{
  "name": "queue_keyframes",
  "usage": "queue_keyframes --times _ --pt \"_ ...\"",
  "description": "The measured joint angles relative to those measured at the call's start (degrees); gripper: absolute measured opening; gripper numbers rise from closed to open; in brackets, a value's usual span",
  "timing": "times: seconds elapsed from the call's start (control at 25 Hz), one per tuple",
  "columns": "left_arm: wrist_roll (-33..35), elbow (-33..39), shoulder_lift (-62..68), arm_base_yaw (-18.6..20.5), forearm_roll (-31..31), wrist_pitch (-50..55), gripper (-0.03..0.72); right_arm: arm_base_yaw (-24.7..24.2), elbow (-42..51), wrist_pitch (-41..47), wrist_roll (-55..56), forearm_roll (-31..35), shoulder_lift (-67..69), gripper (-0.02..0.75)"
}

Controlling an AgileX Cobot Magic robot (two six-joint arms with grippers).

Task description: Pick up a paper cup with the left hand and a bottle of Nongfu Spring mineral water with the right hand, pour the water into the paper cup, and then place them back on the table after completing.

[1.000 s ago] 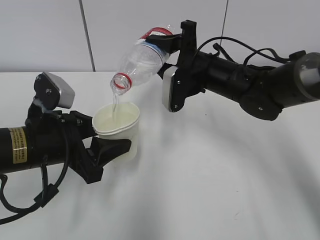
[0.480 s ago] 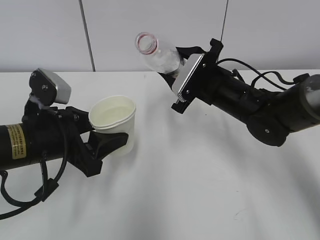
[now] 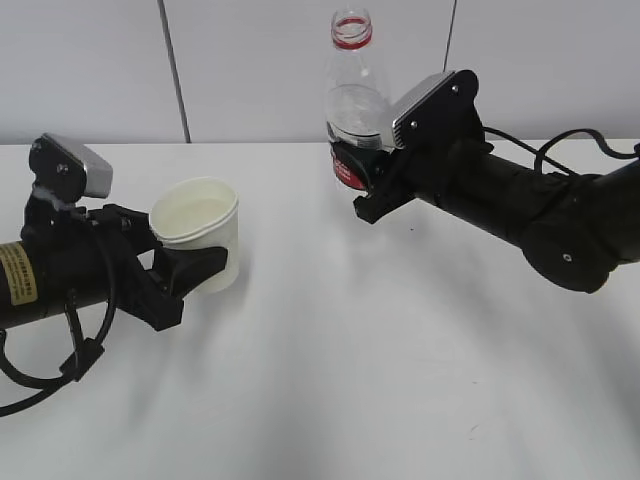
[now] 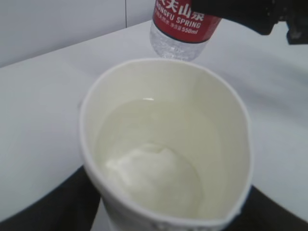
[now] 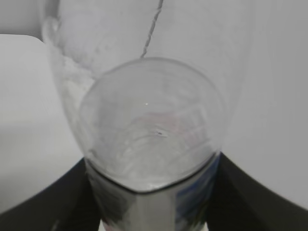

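Black fingers of the left hand [image 3: 195, 272] are clenched around the lower wall of the paper cup [image 3: 198, 243] at the left of the exterior view, holding it a little tilted and seemingly just above the table [image 3: 400, 380]; the left wrist view shows its rim squeezed out of round, with pale liquid pooled in the bottom. Thin paper like this is soft and will buckle under more pressure, and the liquid inside makes it heavier and easy to slop, so the low, wide hold below the rim looks the safe one. At upper centre, the right hand [image 3: 365, 180] is closed on the red-labelled middle of the bottle [image 3: 350, 90], which stands upright with its open red-ringed neck at the top edge, well apart from the cup. The bottle still looks about half full, so it should have some weight, its clear plastic springy and slick; the label band gives the firmest purchase. Pouring looks finished, and setting both down is what remains.
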Motion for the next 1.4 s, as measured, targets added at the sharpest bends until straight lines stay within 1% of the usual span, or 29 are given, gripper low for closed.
queue_keyframes --times 0.12,0.24,0.36,0.48,0.6,0.96,1.16,1.4 --pt "1.6 0.0 1.8 0.1 -0.3 -0.4 0.436 0.0 1.4 2.7 3.4 1.6 -1.5 0.413" --pt "2.4 0.0 4.2 0.1 -1.4 -1.9 0.436 0.0 3.4 2.7 5.0 3.0 -1.7 0.412" --pt "3.8 0.0 7.3 0.2 -2.5 -6.3 0.436 0.0 6.2 0.9 5.4 4.1 -1.7 0.412" --pt "5.7 0.0 10.2 0.2 -2.7 -8.5 0.436 0.0 8.3 0.1 5.4 8.3 -1.7 0.412" --pt "6.9 0.0 11.9 0.2 -3.0 -9.1 0.436 0.0 9.2 -0.2 5.4 10.7 -1.3 0.412" --pt "10.6 -0.3 14.7 0.2 -3.1 -13.5 0.435 0.0 9.6 -0.9 5.9 11.5 2.0 0.412" --pt "11.6 -0.5 16.9 0.2 -3.8 -15.2 0.436 0.0 9.6 -5.9 5.9 11.6 6.4 0.412" --pt "13.2 -0.5 20.6 0.2 -4.2 -15.5 0.436 0.0 9.6 -7.6 6.0 11.8 7.5 0.412"
